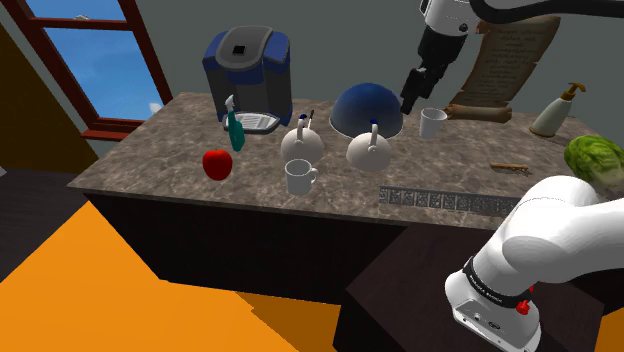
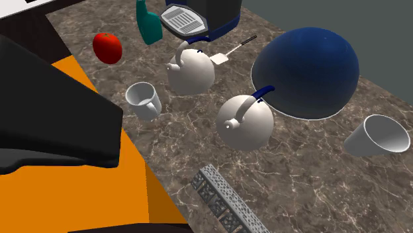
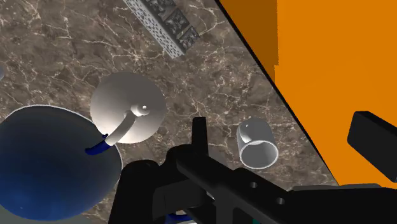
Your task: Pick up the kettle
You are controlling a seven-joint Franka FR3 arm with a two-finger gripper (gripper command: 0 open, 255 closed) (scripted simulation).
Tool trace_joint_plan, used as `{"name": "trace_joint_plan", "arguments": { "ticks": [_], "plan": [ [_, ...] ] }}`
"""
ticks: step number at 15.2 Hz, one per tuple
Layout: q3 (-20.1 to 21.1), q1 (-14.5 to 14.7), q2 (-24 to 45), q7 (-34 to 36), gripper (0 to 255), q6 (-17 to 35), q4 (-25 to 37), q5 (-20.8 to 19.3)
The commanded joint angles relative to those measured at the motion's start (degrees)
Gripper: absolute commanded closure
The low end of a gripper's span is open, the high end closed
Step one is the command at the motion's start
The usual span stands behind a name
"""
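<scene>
Two white kettles stand on the marble counter [image 1: 180, 170]. One kettle [image 1: 369, 150] [image 2: 246, 122] [image 3: 127, 108], with a white handle that ends in blue, sits right against a dark blue dome [image 1: 366, 110] [image 2: 308, 63] [image 3: 51, 159]. The other kettle [image 1: 302, 143] [image 2: 190, 69] stands nearer the coffee machine [image 1: 248, 75]. My gripper [image 1: 412, 97] [image 3: 280, 124] hangs open and empty high above the counter, beyond the dome toward the shoulder view's right. In the wrist view the kettle by the dome lies below and ahead of the hand.
A white mug [image 1: 300, 177] [image 2: 143, 100] [image 3: 257, 145] stands near the counter's front edge. A red apple [image 1: 217, 163], a teal spray bottle [image 1: 235, 125] and a white cup [image 1: 432, 122] [image 2: 378, 136] are also on the counter. A metal grille strip [image 1: 430, 197] [image 3: 159, 25] lies along the edge.
</scene>
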Motion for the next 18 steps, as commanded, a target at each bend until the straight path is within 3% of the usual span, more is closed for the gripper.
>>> {"name": "trace_joint_plan", "arguments": {
  "ticks": [1,9,18],
  "plan": [
    [0.0,0.0,0.0,0.0,0,0.0,0.0,0.0],
    [-1.3,-4.6,14.7,8.2,0,12.9,1.5,-0.1],
    [-3.9,-8.9,32.3,16.6,0,23.9,7.6,0.5]
  ]
}}
